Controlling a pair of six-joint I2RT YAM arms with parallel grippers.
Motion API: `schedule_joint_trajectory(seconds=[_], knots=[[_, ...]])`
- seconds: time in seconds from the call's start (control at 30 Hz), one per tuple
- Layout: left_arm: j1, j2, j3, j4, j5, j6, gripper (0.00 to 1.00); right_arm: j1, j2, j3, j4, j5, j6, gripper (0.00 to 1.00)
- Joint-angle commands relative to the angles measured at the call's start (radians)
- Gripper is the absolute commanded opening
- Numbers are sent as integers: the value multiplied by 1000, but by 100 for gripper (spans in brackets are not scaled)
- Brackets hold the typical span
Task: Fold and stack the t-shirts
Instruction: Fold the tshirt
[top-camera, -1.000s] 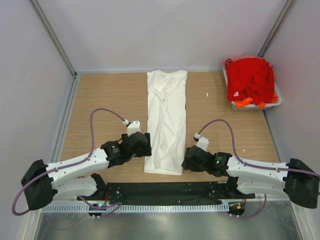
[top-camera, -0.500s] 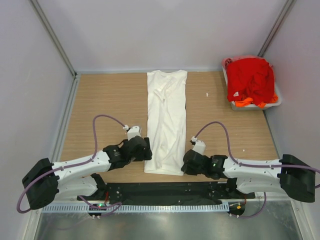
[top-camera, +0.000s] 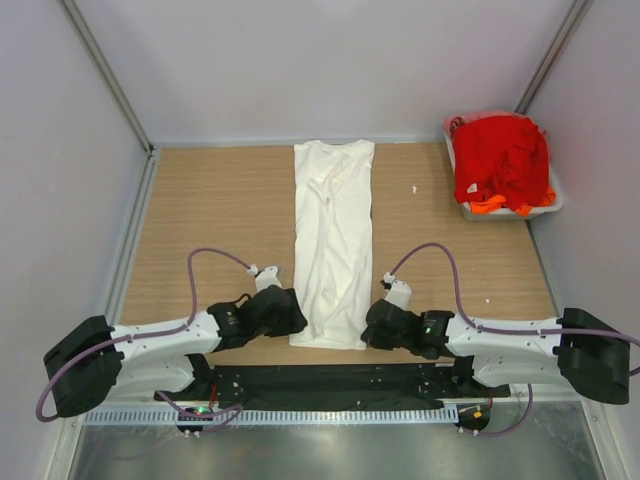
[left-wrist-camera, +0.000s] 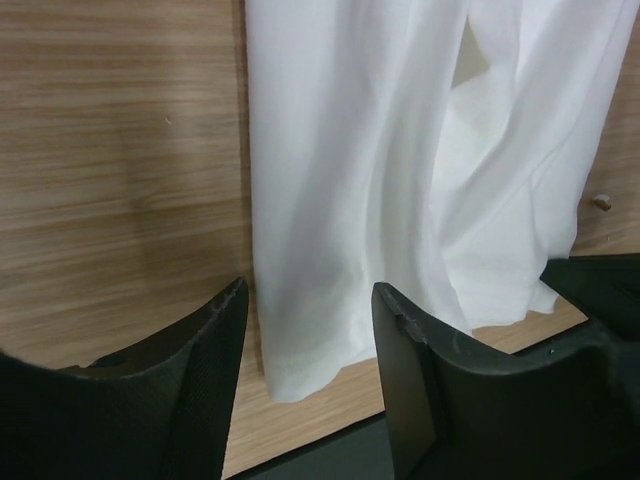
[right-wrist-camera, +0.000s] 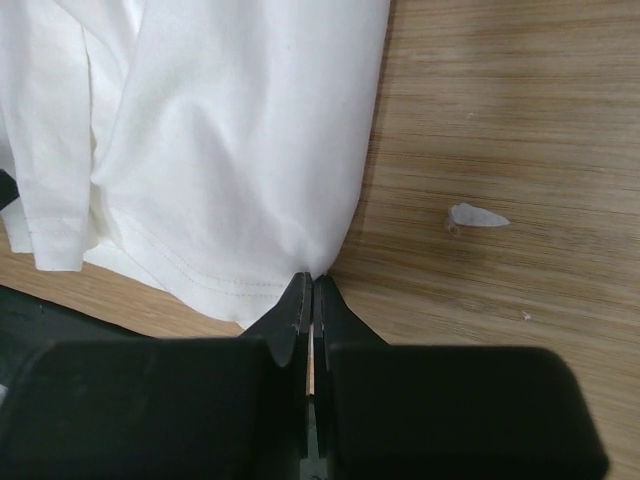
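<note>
A long white t-shirt (top-camera: 332, 240), folded into a narrow strip, lies down the middle of the wooden table. My left gripper (top-camera: 293, 318) is at its near left corner. In the left wrist view the left gripper (left-wrist-camera: 308, 290) is open, its fingers standing either side of the white t-shirt (left-wrist-camera: 400, 150) at the hem corner. My right gripper (top-camera: 368, 328) is at the near right corner. In the right wrist view the right gripper (right-wrist-camera: 312, 277) is shut, pinching the edge of the white t-shirt (right-wrist-camera: 220, 130) at its hem. Red t-shirts (top-camera: 503, 155) and orange cloth (top-camera: 487, 205) are heaped at the back right.
A pale plastic tub (top-camera: 548, 203) holds the red and orange heap against the right wall. A small white scrap (right-wrist-camera: 477, 214) lies on the wood right of the shirt. The black base plate (top-camera: 330, 385) runs along the near edge. Grey walls enclose three sides.
Both arms moved toward the near edge, down to the shirt's near corners. The right gripper closed on the hem. The left gripper's fingers narrowed around the left corner.
</note>
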Motion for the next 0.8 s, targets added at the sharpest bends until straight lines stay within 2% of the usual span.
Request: schedule_joint_trajectory(seconds=[0.0, 0.17, 0.2, 0.27, 0.3, 0.53, 0.67, 0.77], knots=[[-35, -31, -46, 23, 17, -64, 53, 5, 33, -17, -31, 37, 7, 1], [-73, -49, -72, 23, -12, -99, 38, 3, 37, -15, -29, 37, 7, 1], [-76, -46, -75, 24, -15, -101, 25, 5, 34, -17, -28, 37, 9, 1], [-76, -38, -76, 29, -19, -98, 11, 5, 27, -20, -32, 37, 14, 1], [-78, -34, -73, 27, -24, -96, 0, 5, 24, -25, -38, 36, 15, 1], [-99, -66, -47, -16, -52, -97, 0, 6, -82, -49, -92, 36, 35, 1], [-173, -71, 87, -191, -116, -113, 0, 16, -116, 23, -146, 54, 12, 1], [-178, -81, 179, -296, -153, -113, 0, 16, -133, 99, -215, 108, -31, 1]])
